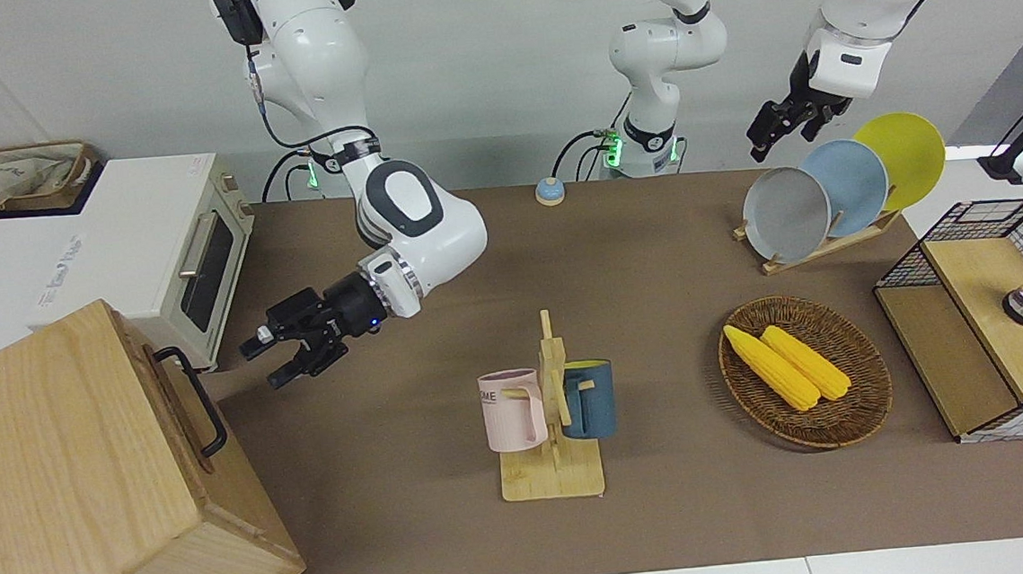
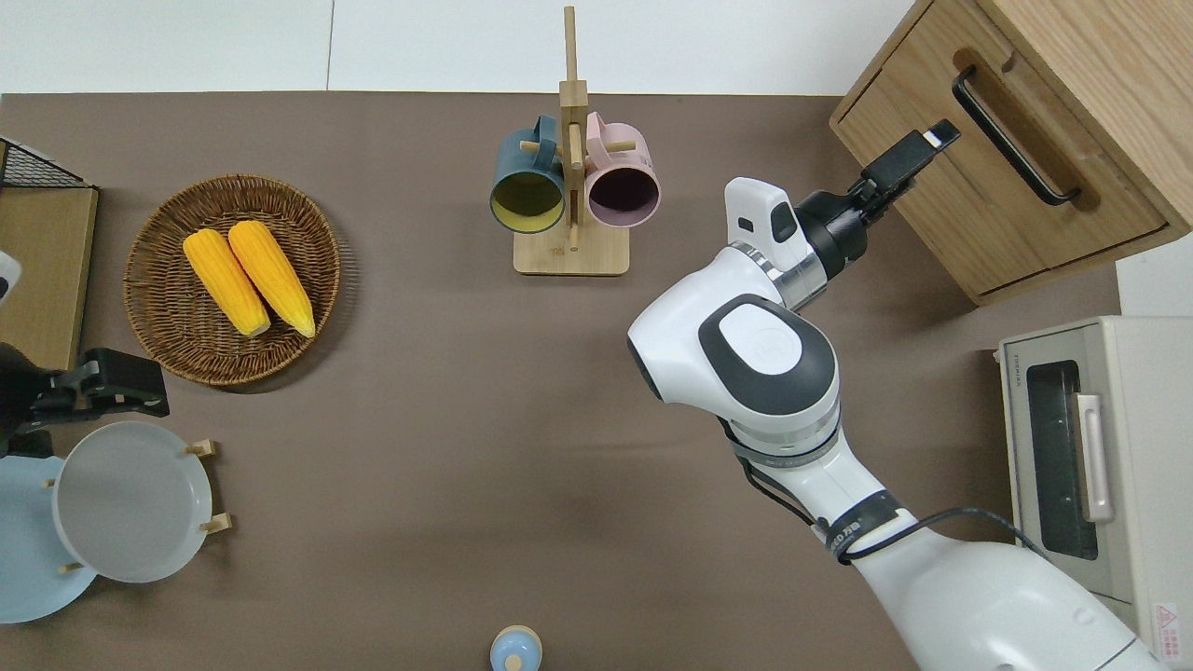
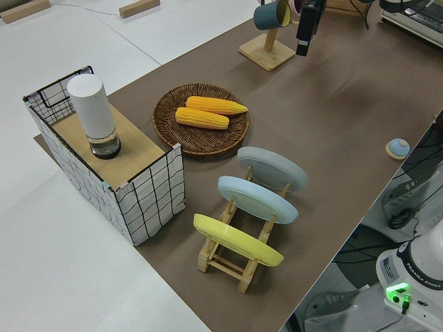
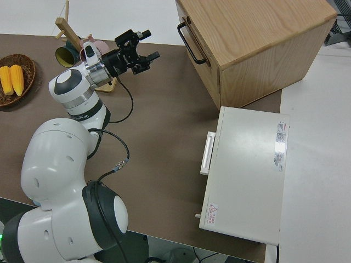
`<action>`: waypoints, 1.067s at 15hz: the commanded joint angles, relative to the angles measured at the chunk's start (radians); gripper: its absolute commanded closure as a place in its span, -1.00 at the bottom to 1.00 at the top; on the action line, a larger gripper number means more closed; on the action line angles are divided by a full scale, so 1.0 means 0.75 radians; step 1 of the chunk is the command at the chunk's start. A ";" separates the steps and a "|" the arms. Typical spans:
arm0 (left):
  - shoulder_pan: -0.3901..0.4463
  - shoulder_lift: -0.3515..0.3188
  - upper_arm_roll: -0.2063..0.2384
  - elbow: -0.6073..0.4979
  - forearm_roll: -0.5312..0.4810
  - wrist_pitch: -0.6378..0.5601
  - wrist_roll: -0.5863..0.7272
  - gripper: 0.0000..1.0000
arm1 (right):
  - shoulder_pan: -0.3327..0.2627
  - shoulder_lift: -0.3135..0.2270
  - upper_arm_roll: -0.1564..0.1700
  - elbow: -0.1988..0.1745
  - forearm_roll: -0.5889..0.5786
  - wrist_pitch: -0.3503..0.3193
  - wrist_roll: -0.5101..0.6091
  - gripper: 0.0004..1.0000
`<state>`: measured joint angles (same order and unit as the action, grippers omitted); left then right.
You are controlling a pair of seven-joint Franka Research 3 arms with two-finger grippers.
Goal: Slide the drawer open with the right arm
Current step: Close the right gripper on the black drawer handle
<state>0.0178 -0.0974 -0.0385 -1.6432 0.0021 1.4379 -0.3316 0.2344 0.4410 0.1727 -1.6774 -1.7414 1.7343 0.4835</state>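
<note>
The drawer [image 2: 1044,140] sits flush in the pale wooden cabinet [image 1: 66,480] at the right arm's end of the table. Its black bar handle [image 1: 196,401] [image 4: 189,39] is free. My right gripper [image 1: 263,365] [image 2: 937,140] [image 4: 151,45] hangs open in front of the cabinet. It points at the drawer front, a short gap from the handle, and holds nothing. A blue light shows at its wrist. The left arm is parked with its gripper [image 1: 781,144] open.
A white toaster oven [image 1: 149,258] stands beside the cabinet, nearer to the robots. Mid-table is a mug rack [image 1: 549,410] with a pink and a blue mug. A basket of corn [image 1: 805,370], a plate rack [image 1: 838,188] and a wire-mesh box [image 1: 982,326] fill the left arm's end.
</note>
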 commanded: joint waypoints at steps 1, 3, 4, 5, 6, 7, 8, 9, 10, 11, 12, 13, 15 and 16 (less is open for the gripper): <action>-0.005 -0.011 0.008 0.000 -0.007 -0.003 0.013 -0.99 | -0.018 0.019 -0.054 0.030 0.021 0.103 0.044 -0.96; -0.005 -0.011 0.008 0.000 -0.007 -0.003 0.013 -0.99 | -0.022 0.026 -0.083 0.030 0.011 0.134 0.045 -0.95; -0.005 -0.011 0.008 0.000 -0.007 -0.003 0.013 -0.99 | -0.022 0.026 -0.095 0.030 0.009 0.140 0.045 -0.95; -0.005 -0.011 0.008 0.000 -0.007 -0.003 0.015 -0.99 | -0.028 0.028 -0.101 0.030 0.007 0.158 0.045 -0.95; -0.005 -0.011 0.008 0.000 -0.007 -0.003 0.015 -0.99 | -0.036 0.028 -0.108 0.030 0.003 0.169 0.045 -0.94; -0.005 -0.011 0.008 0.000 -0.007 -0.003 0.013 -0.99 | -0.040 0.030 -0.110 0.030 -0.002 0.173 0.045 -0.92; -0.005 -0.011 0.008 0.000 -0.007 -0.003 0.013 -0.99 | -0.040 0.034 -0.112 0.034 -0.010 0.181 0.045 -0.91; -0.005 -0.011 0.008 0.000 -0.007 -0.003 0.013 -0.99 | -0.042 0.034 -0.124 0.036 -0.024 0.193 0.047 -0.89; -0.005 -0.011 0.008 0.000 -0.007 -0.003 0.013 -0.99 | -0.042 0.034 -0.142 0.036 -0.040 0.207 0.045 -0.87; -0.005 -0.011 0.008 0.000 -0.007 -0.003 0.013 -0.99 | -0.042 0.036 -0.152 0.036 -0.049 0.209 0.045 -0.85; -0.005 -0.011 0.008 0.000 -0.007 -0.003 0.013 -0.99 | -0.049 0.036 -0.153 0.036 -0.049 0.212 0.045 -0.83; -0.005 -0.011 0.008 0.000 -0.007 -0.003 0.013 -0.99 | -0.051 0.036 -0.155 0.036 -0.051 0.214 0.045 -0.80; -0.005 -0.011 0.008 0.000 -0.007 -0.003 0.015 -0.99 | -0.053 0.036 -0.157 0.036 -0.069 0.220 0.047 -0.77; -0.005 -0.011 0.008 0.000 -0.007 -0.003 0.013 -0.99 | -0.057 0.036 -0.157 0.036 -0.075 0.220 0.045 -0.77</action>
<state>0.0178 -0.0974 -0.0383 -1.6432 0.0021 1.4379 -0.3316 0.2100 0.4512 0.0502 -1.6721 -1.7604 1.8770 0.5021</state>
